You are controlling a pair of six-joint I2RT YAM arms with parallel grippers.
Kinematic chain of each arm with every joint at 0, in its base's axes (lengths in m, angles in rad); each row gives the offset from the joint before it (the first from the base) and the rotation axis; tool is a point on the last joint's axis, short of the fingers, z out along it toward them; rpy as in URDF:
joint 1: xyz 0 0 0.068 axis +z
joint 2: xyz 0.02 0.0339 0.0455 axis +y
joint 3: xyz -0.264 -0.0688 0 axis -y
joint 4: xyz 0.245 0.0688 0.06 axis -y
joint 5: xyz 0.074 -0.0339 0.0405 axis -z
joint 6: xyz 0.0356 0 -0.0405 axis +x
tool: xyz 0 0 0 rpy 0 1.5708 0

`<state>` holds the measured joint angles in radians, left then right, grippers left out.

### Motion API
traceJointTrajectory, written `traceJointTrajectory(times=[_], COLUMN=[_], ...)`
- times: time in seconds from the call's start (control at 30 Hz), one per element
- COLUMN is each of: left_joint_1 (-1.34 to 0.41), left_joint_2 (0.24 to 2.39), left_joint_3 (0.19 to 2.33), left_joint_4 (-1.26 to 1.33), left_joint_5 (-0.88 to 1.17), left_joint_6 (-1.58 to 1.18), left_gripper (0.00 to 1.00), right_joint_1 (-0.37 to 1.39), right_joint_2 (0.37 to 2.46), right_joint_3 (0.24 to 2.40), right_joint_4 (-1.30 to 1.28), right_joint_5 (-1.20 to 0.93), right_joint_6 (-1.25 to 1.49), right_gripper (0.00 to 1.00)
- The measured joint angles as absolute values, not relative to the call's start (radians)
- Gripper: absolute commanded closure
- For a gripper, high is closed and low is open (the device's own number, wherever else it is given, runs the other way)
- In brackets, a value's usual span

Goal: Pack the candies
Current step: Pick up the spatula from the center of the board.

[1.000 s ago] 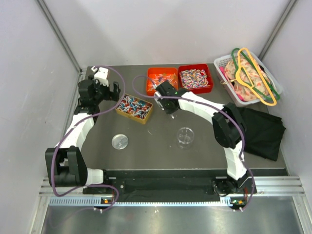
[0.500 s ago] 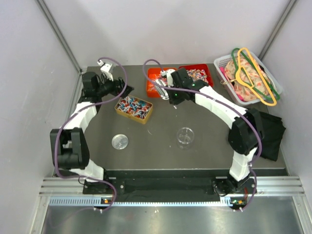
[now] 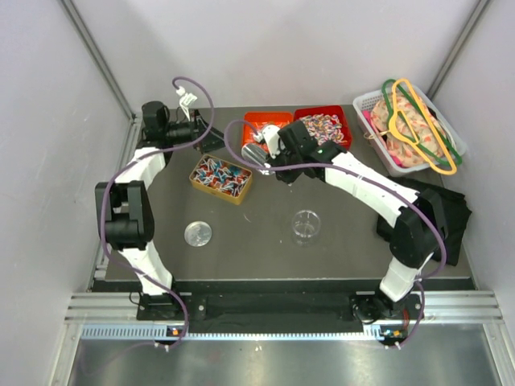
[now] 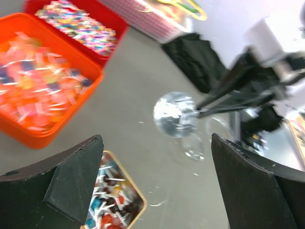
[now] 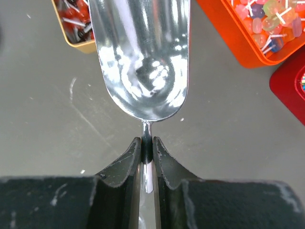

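The candies (image 3: pixel 220 175) in red, blue and white wrappers fill a tan tray (image 3: pixel 242 193) at the left middle of the table; the tray's corner also shows in the left wrist view (image 4: pixel 138 202) and the right wrist view (image 5: pixel 83 45). My right gripper (image 5: pixel 147 143) is shut on the thin handle of a shiny metal scoop (image 5: pixel 143 57), whose bowl holds no candy. In the top view the scoop (image 3: pixel 254 153) hovers between the tan tray and the orange bin. My left gripper (image 4: pixel 155 183) is open with nothing between its fingers, behind the tray (image 3: pixel 208 133).
An orange bin (image 3: pixel 268 125) and a red bin (image 3: pixel 322 129) of other sweets stand at the back. A clear cup (image 3: pixel 306 226) and a round lid (image 3: pixel 198 234) sit nearer the front. A white basket with hangers (image 3: pixel 410 125) and a black cloth (image 3: pixel 438 217) lie on the right.
The left arm has swung back and its open gripper has moved right, toward the orange bin. The right arm has lifted the scoop.
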<state>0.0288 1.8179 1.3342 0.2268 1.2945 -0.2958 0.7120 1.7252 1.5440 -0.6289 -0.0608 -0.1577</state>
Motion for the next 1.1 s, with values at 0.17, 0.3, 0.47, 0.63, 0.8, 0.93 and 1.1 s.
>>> traceJointTrajectory(times=[0.17,0.3,0.47,0.63,0.8,0.93,1.1], left_joint_1=[0.017,0.002,-0.054,-0.108,-0.11,-0.113,-0.137], left_joint_2=[1.831,1.865,2.039,2.151,2.151,2.151,2.151], left_joint_3=[1.356,1.348,1.407,1.415,1.426,1.436,1.45], left_joint_4=[0.247,0.458,1.018,1.171,1.245,1.27,1.283], left_joint_5=[1.407,1.45,1.477,1.486,1.489,1.489,1.49], left_joint_6=[-0.352,-0.567,-1.216,-1.532,-1.632,-1.674,-1.704], left_gripper=[0.01,0.01,0.01,0.01,0.01,0.01,0.01], right_joint_1=[0.713,0.717,0.744,0.763,0.763,0.764,0.764], right_joint_2=[1.723,1.71,1.671,1.621,1.584,1.573,1.573], right_joint_3=[1.531,1.531,1.532,1.536,1.538,1.538,1.538], right_joint_4=[-0.64,-0.64,-0.638,-0.637,-0.637,-0.636,-0.643], right_joint_5=[-0.023,0.02,0.079,0.104,0.122,0.134,0.131], right_joint_6=[-0.226,-0.273,-0.341,-0.373,-0.398,-0.417,-0.424], right_gripper=[1.0,1.0,1.0,1.0,1.0,1.0,1.0])
